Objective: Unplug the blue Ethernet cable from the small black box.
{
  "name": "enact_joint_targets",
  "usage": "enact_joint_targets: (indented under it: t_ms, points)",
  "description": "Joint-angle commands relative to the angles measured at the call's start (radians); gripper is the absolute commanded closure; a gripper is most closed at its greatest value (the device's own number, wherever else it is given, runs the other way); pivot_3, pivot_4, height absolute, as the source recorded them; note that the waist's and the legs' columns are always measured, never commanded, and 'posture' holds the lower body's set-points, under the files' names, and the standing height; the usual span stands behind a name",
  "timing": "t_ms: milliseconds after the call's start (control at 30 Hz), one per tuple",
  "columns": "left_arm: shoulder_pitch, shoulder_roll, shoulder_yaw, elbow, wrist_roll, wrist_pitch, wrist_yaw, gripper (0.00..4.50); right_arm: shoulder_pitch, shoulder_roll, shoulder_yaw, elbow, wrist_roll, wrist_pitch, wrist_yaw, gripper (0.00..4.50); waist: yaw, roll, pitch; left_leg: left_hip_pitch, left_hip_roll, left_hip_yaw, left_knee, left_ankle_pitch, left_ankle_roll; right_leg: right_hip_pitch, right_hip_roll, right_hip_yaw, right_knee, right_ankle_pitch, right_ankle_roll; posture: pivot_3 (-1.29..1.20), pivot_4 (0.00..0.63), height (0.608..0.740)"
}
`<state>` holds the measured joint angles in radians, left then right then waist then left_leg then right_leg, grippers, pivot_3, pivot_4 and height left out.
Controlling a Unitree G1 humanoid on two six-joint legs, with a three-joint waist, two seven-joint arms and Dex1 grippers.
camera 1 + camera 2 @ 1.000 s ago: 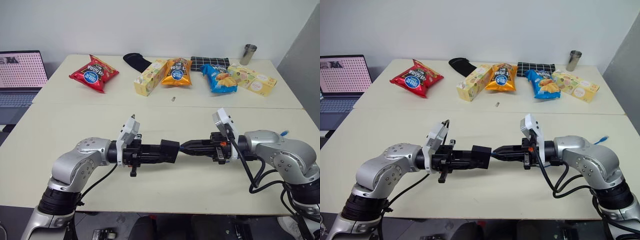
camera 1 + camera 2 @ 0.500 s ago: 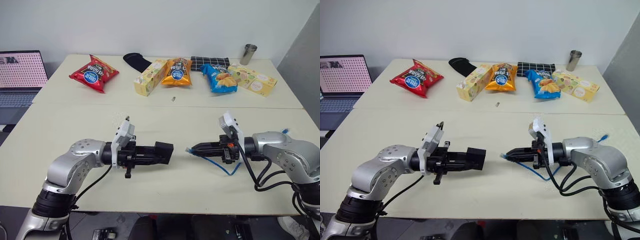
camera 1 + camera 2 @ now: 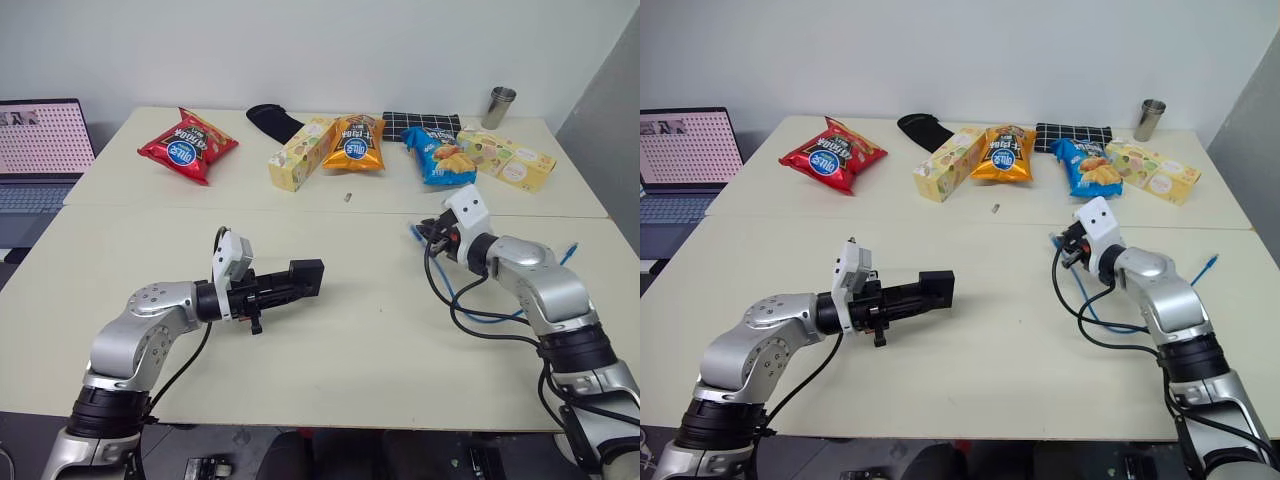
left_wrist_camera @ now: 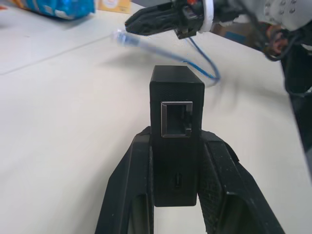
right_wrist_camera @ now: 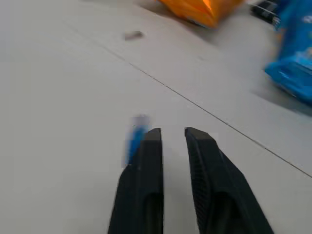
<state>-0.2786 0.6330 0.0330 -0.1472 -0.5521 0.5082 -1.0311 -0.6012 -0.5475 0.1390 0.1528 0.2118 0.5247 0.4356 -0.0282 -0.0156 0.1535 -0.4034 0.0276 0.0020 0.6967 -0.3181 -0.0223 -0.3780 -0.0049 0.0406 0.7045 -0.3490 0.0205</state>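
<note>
Box held clear on the left, cable out and loose on the right.
The left gripper (image 4: 175, 137) is clamped on the small black box (image 4: 176, 97), holding it off the table (image 3: 380, 350) with its empty port facing out, probably to brace it for the pull. The right gripper (image 5: 173, 134) has its fingers slightly parted with nothing between them. The plug of the blue Ethernet cable (image 5: 138, 131) sits just beside one finger, and the cable looks released.
</note>
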Motion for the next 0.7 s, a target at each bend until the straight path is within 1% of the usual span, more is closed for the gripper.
enact_joint_targets:
  t_ms: [33, 67, 100, 133, 167, 200, 300, 467, 633, 700]
  points:
    - [-0.028, -0.028, 0.015, 0.031, 0.052, -0.060, 0.070, 3.70, -0.013, 0.002, -0.038, -0.039, -0.008, -0.045, 0.035, 2.79, -0.002, 0.001, 0.000, 0.000, 0.000, 0.000, 0.000, 0.000, 0.000, -0.001, 0.000, 0.000, 0.001, 0.000, 0.000, 0.00, 0.150, 0.740]
    - [-0.036, -0.042, 0.020, 0.053, 0.074, -0.085, 0.098, 3.70, -0.009, 0.000, -0.045, -0.061, 0.013, -0.042, 0.067, 2.58, -0.003, 0.001, 0.000, 0.000, 0.000, 0.000, 0.000, 0.000, 0.000, -0.001, 0.000, 0.000, 0.002, 0.000, 0.000, 0.00, 0.150, 0.740]
    - [-0.044, -0.057, 0.025, 0.076, 0.098, -0.113, 0.127, 3.70, -0.004, -0.001, -0.051, -0.088, 0.042, -0.035, 0.107, 2.27, -0.003, 0.001, 0.000, 0.000, 0.000, 0.000, 0.000, 0.000, 0.000, -0.001, 0.000, 0.000, 0.002, 0.000, 0.000, 0.00, 0.150, 0.740]
    - [-0.057, -0.076, 0.030, 0.111, 0.137, -0.158, 0.175, 3.70, 0.009, -0.013, -0.050, -0.144, 0.091, -0.017, 0.179, 2.02, -0.002, 0.001, 0.000, 0.000, 0.000, 0.000, 0.000, 0.000, 0.000, -0.001, 0.000, 0.000, 0.003, 0.000, 0.000, 0.00, 0.150, 0.740]
    - [-0.066, -0.090, 0.033, 0.136, 0.164, -0.190, 0.206, 3.70, 0.017, -0.020, -0.049, -0.183, 0.123, -0.004, 0.230, 1.87, -0.001, 0.001, 0.000, 0.000, 0.000, 0.000, 0.000, 0.000, 0.000, -0.001, 0.000, 0.000, 0.003, 0.000, 0.000, 0.00, 0.150, 0.740]
    - [-0.080, -0.104, 0.038, 0.169, 0.194, -0.226, 0.247, 3.70, 0.028, -0.031, -0.046, -0.232, 0.155, 0.009, 0.280, 1.59, -0.001, 0.000, 0.000, 0.000, 0.000, 0.000, 0.000, 0.000, 0.000, -0.002, 0.000, 0.000, 0.004, 0.000, 0.000, 0.00, 0.150, 0.740]
    - [-0.139, -0.157, 0.061, 0.336, 0.300, -0.380, 0.409, 3.70, 0.042, -0.037, -0.046, -0.404, 0.287, 0.107, 0.369, 0.91, 0.000, 0.000, 0.000, 0.000, 0.000, 0.000, 0.000, 0.000, 0.000, -0.002, 0.000, 0.000, 0.004, 0.000, 0.000, 0.00, 0.150, 0.740]
    - [-0.191, -0.199, 0.066, 0.561, 0.384, -0.586, 0.497, 3.70, 0.034, -0.018, -0.031, -0.506, 0.338, 0.202, 0.361, 0.91, 0.001, -0.001, 0.000, 0.000, 0.000, -0.001, 0.001, 0.000, 0.000, -0.001, 0.000, -0.001, 0.004, 0.000, 0.000, 0.00, 0.150, 0.740]
    - [-0.222, -0.240, 0.078, 0.728, 0.407, -0.669, 0.562, 3.70, 0.031, -0.010, -0.016, -0.528, 0.329, 0.226, 0.351, 0.91, 0.002, -0.001, 0.000, 0.000, 0.000, -0.001, 0.001, 0.000, 0.000, -0.002, 0.000, -0.001, 0.005, 0.000, 0.000, 0.00, 0.150, 0.740]
    - [-0.217, -0.247, 0.078, 0.744, 0.401, -0.674, 0.554, 3.00, 0.032, -0.009, -0.015, -0.533, 0.324, 0.235, 0.343, 0.84, 0.002, -0.001, 0.000, 0.000, 0.000, -0.001, 0.001, 0.000, 0.000, -0.002, -0.001, -0.002, 0.005, 0.000, 0.000, 0.00, 0.150, 0.740]
